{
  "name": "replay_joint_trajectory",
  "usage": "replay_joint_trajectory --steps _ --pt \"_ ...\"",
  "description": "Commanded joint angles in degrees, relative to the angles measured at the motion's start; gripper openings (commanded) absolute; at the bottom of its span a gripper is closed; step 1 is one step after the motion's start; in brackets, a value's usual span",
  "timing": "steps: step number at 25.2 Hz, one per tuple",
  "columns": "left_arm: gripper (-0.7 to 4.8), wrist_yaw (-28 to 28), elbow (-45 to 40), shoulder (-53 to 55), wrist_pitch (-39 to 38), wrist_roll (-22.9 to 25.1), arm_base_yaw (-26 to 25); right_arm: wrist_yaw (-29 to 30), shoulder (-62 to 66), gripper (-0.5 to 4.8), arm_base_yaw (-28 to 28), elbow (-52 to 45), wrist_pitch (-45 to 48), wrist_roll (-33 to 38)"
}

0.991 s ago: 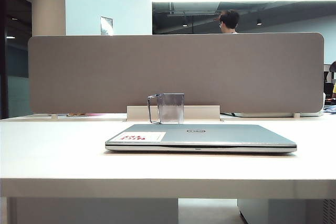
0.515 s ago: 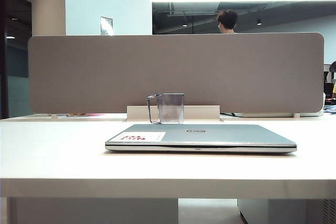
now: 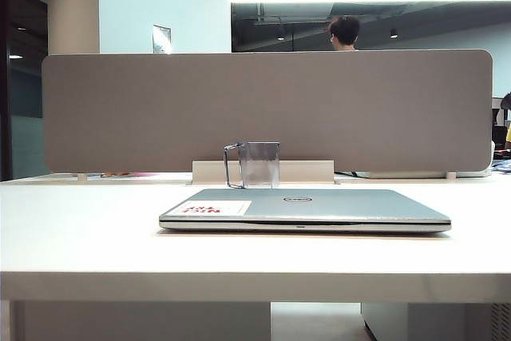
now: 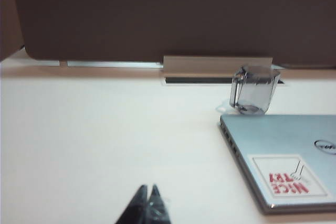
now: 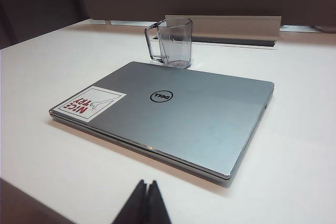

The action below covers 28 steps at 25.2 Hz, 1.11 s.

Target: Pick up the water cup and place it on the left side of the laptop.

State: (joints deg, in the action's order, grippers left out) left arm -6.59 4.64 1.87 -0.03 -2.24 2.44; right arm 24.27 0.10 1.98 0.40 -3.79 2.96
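Note:
The water cup (image 3: 259, 164), a clear grey-tinted mug with a thin handle, stands upright on the white table just behind the closed silver laptop (image 3: 307, 209). The cup (image 4: 254, 90) and the laptop (image 4: 286, 156) also show in the left wrist view, and both cup (image 5: 175, 42) and laptop (image 5: 173, 111) show in the right wrist view. My left gripper (image 4: 147, 187) is shut and empty, over bare table well short of the cup. My right gripper (image 5: 148, 183) is shut and empty, near the table's front edge before the laptop. Neither arm shows in the exterior view.
A grey partition screen (image 3: 267, 109) runs along the back of the table (image 3: 80, 229), with a white cable box (image 3: 307, 171) at its foot behind the cup. A person stands beyond the screen.
None on the table; cup and laptop stay put. Only the person behind the screen shifts slightly.

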Motion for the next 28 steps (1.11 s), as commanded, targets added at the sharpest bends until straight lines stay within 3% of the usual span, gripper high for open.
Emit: replay_joint_trajectory --steps 1,11,16,18,23,28 --pt "-0.06 -1.42 5.20 5.88 1.05 0.24 0.04 0.09 -0.11 -0.05 0.04 -0.20 0.87 0.07" --pt "-0.06 -2.84 12.50 18.18 10.40 0.28 0.04 0.07 -0.11 -0.05 0.04 -0.20 0.87 0.07" --pt "-0.06 -8.68 17.40 28.15 13.90 -0.26 0.11 -0.13 -0.11 -0.05 0.04 -0.20 0.87 0.07" --pt "-0.06 -10.21 19.26 32.68 17.38 -2.86 0.76 -0.13 -0.11 -0.05 0.02 -0.20 0.87 0.07" --pt "-0.06 -9.92 21.07 42.34 26.03 -1.60 5.11 -0.15 -0.11 -0.05 0.02 -0.20 0.81 0.04" --pt "-0.06 -2.40 21.24 53.99 35.91 -0.96 10.56 -0.15 -0.11 -0.05 0.02 -0.22 0.59 0.04"
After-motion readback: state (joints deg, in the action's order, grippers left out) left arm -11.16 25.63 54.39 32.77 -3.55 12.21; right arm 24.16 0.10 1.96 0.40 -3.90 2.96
